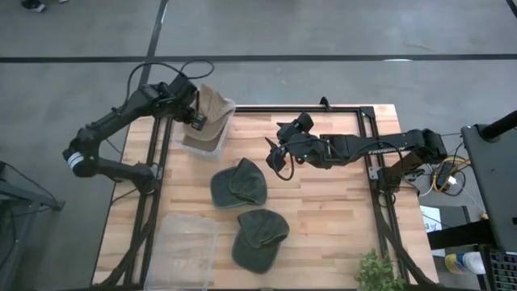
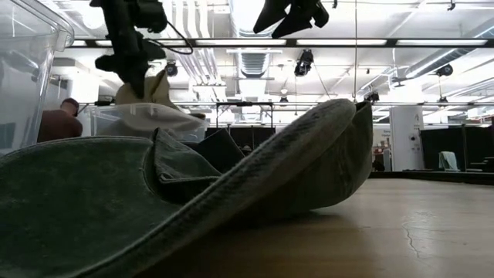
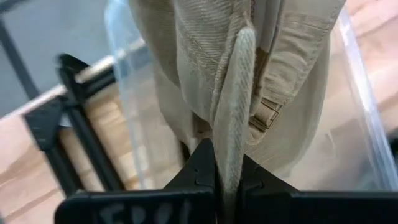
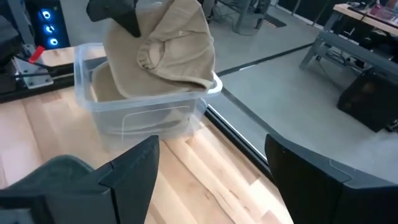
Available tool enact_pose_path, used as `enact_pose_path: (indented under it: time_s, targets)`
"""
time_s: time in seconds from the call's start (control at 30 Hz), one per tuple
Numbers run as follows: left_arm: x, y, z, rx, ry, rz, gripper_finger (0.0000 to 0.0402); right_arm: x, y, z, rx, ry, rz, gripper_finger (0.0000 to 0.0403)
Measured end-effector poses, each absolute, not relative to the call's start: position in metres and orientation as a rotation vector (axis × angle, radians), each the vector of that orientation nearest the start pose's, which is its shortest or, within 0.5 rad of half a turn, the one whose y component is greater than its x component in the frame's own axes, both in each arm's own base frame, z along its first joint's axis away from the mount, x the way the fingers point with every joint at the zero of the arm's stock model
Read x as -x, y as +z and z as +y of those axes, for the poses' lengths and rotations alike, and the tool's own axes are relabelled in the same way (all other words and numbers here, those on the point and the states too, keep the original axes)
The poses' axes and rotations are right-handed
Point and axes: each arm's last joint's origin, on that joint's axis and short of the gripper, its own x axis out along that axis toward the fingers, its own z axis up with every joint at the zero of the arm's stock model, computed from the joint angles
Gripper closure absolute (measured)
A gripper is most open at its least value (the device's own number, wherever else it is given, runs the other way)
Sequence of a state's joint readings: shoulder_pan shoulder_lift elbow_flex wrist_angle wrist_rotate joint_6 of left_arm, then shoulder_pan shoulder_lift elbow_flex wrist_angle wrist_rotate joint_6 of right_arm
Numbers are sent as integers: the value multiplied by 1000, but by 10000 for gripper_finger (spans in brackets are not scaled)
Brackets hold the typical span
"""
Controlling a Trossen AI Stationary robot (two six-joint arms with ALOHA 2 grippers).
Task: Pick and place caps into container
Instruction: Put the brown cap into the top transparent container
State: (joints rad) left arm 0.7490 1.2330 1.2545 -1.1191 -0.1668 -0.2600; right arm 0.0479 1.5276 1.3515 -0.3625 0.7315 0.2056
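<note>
My left gripper (image 1: 196, 121) is shut on a tan cap (image 1: 212, 105) over the clear container (image 1: 203, 144) at the table's far left. The cap drapes across the container's far rim (image 4: 212, 86), and more tan fabric (image 4: 104, 87) lies inside. Two dark green caps lie on the table: one (image 1: 239, 184) in the middle and one (image 1: 260, 237) nearer the front edge. My right gripper (image 1: 275, 153) hovers open and empty above the table, right of the container and beyond the middle green cap; its fingers (image 4: 134, 165) frame bare wood and the table's edge. My left gripper pinches a folded, ribbed edge of the tan cap (image 3: 231, 134) between its two fingers. The fingers come from above, pointing down into the container (image 2: 131, 66). The cap hangs below them, slack; its crown lies over the container's rim (image 4: 186, 68).
A clear plastic lid or tray (image 1: 184, 250) lies at the near left corner. A small green plant (image 1: 378, 273) stands at the near right edge. Black frame rails (image 1: 363, 109) run along the far and right sides. Bare wood shows right of the green caps.
</note>
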Motion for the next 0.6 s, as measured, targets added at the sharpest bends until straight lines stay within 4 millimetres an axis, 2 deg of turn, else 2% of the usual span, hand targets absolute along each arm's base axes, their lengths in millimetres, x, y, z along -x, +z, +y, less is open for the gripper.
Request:
enact_pose_path:
  time_s: [0.2,0.6]
  targets:
    - [-167,321,158,622,865,1028,397,-337,332,-3,22,-715,452,111]
    - [-176,296,166,645,847,1201,393,-337,331,-3,19,-715,453,117]
